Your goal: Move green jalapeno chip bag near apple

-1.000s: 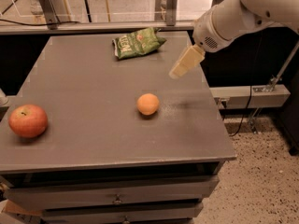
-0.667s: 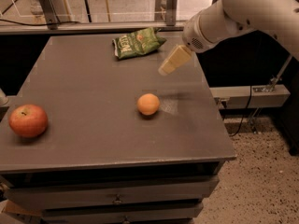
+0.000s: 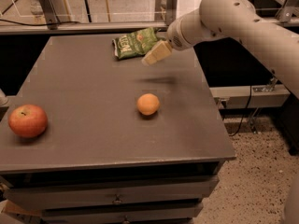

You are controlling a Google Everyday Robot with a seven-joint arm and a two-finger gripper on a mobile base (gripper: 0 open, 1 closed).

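Observation:
The green jalapeno chip bag (image 3: 134, 42) lies flat at the far edge of the grey table (image 3: 93, 101), white lettering facing up. The red apple (image 3: 27, 121) sits at the table's near left. My gripper (image 3: 155, 54) hangs above the table just right of the bag's right end, pointing down and left toward it, a little above the surface. It holds nothing that I can see.
A small orange round fruit (image 3: 148, 104) sits near the table's middle, below the gripper. My white arm (image 3: 243, 22) reaches in from the upper right. Drawers (image 3: 117, 197) line the table's front. Speckled floor and a cable lie to the right.
The gripper has moved left and farther back across the table, from near the right edge to right beside the chip bag. The bag, apple and orange fruit have not moved.

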